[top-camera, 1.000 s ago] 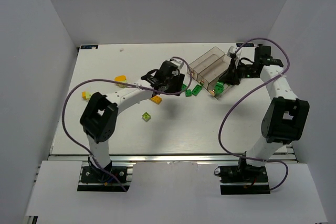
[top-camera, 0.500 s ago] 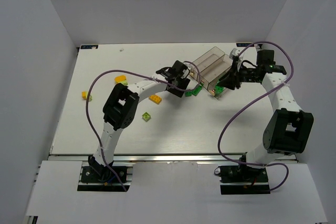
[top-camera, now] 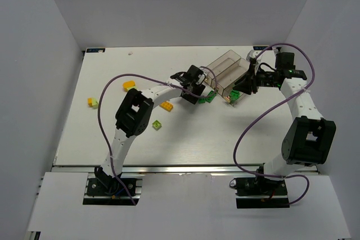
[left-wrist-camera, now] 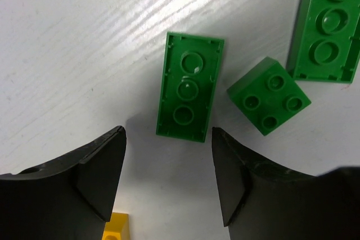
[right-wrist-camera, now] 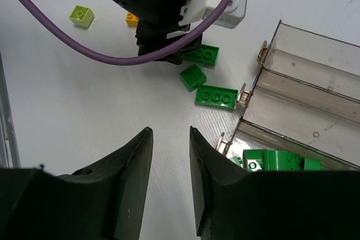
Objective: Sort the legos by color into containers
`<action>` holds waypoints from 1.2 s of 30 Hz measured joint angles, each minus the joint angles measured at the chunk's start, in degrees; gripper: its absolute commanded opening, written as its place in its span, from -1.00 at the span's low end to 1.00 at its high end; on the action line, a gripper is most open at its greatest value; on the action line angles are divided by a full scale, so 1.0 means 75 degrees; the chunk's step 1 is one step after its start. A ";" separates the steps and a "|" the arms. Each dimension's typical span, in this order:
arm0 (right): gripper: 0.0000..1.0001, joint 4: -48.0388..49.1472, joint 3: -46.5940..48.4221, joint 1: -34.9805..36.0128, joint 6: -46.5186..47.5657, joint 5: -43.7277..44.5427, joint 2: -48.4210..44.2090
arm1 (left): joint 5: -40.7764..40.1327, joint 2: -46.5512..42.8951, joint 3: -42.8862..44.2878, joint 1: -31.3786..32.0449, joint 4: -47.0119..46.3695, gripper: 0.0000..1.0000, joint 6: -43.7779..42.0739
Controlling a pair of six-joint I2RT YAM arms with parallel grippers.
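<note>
My left gripper (left-wrist-camera: 167, 139) is open and empty, low over the table, with its jaws just short of an upside-down dark green brick (left-wrist-camera: 189, 94). A small square green brick (left-wrist-camera: 269, 102) and a longer green brick (left-wrist-camera: 329, 26) lie beside it. In the top view the left gripper (top-camera: 194, 95) is by these green bricks (top-camera: 209, 97), at the near end of the three clear bins (top-camera: 225, 70). My right gripper (right-wrist-camera: 169, 133) is open and empty, above the table beside the bins (right-wrist-camera: 304, 82). Green bricks (right-wrist-camera: 275, 160) lie in the nearest bin.
Orange bricks (top-camera: 129, 85) (top-camera: 166, 105), a lime brick (top-camera: 157, 125) and a yellow and lime pair (top-camera: 91, 102) lie on the table to the left. An orange brick (left-wrist-camera: 115, 231) shows under the left finger. White walls enclose the table.
My left gripper has come down to the green bricks by the bins. The right gripper has shifted slightly and opened wider.
</note>
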State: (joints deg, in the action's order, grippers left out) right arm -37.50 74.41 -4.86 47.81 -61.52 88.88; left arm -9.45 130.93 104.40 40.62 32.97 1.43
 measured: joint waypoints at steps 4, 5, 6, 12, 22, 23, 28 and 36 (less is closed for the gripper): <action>-0.24 0.0003 -0.0006 0.0000 -0.0041 0.0003 0.0000 | 0.0003 0.0189 0.0239 0.0000 -0.0023 0.42 -0.0020; -0.24 0.0003 -0.0015 0.0000 -0.0050 0.0003 0.0000 | 0.0006 0.0236 0.0306 0.0000 -0.0032 0.41 -0.0017; -0.24 0.0009 -0.0023 0.0000 -0.0061 0.0000 0.0000 | 0.0006 0.0277 0.0376 -0.0003 -0.0044 0.40 -0.0017; -0.24 0.0012 -0.0044 0.0000 -0.0096 0.0003 0.0000 | -0.0017 0.0440 0.0589 0.0000 -0.0122 0.25 0.0087; -0.25 0.0012 -0.0044 0.0000 -0.0117 0.0003 0.0000 | -0.0082 0.0455 0.0458 0.0000 -0.0530 -0.26 0.0408; -0.25 0.0015 -0.0044 0.0000 -0.0119 0.0003 0.0000 | -0.0099 0.0425 0.0385 0.0003 -0.0621 -0.27 0.0440; -0.27 0.0015 -0.0044 0.0000 -0.0125 0.0015 0.0003 | -0.0207 -0.0044 -0.0507 0.0000 -0.1279 -0.41 0.0699; -0.72 0.0041 -0.0044 -0.0003 -0.0210 0.0198 0.0003 | -0.0210 -0.1457 -0.2299 -0.0003 -0.1795 -0.50 0.1419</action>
State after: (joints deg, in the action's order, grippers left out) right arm -37.19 74.08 -4.89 46.24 -60.03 88.90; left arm -11.03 120.01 87.15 40.60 19.51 12.08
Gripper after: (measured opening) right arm 0.249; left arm 0.448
